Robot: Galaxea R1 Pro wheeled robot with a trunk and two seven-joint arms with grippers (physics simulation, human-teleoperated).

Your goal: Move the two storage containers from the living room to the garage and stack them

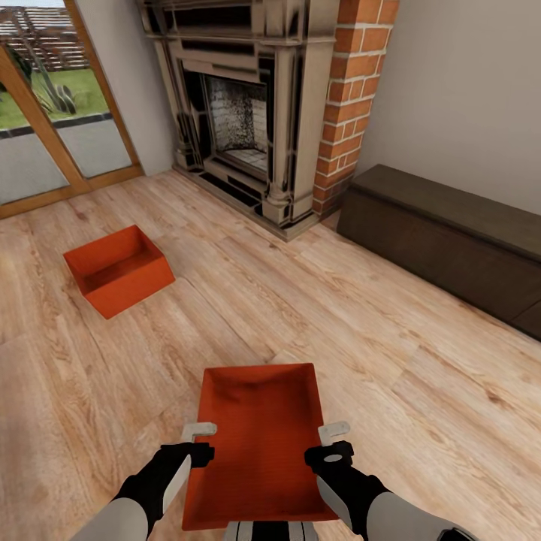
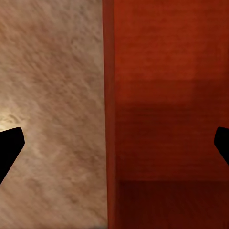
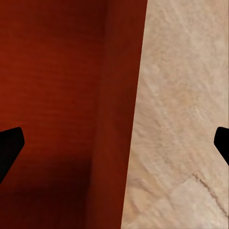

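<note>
An orange-red, lidless rectangular plastic storage container (image 1: 259, 443) was shown directly before the robot, over the light wood plank floor (image 1: 421, 361) of the living room, flanked by both arms. The left gripper (image 1: 197, 445) was placed at the container's left wall and the right gripper (image 1: 330, 443) at its right wall. In the left wrist view the left gripper's dark fingertips (image 2: 9, 150) were spread wide, with the container's wall (image 2: 110, 119) standing between them; in the right wrist view the right gripper's fingertips (image 3: 9, 148) were likewise spread, straddling the opposite wall (image 3: 119, 114). Neither pincer was seen closed on the wall. A second, alike orange-red plastic container (image 1: 119, 269) was set on the plank floor well apart, ahead and to the left, near a wood-framed glass door (image 1: 52, 120). Beyond stood a red brick fireplace (image 1: 255, 105) and, to its right, a dark brown low cabinet (image 1: 451, 233) against the cream wall (image 1: 466, 90).
</note>
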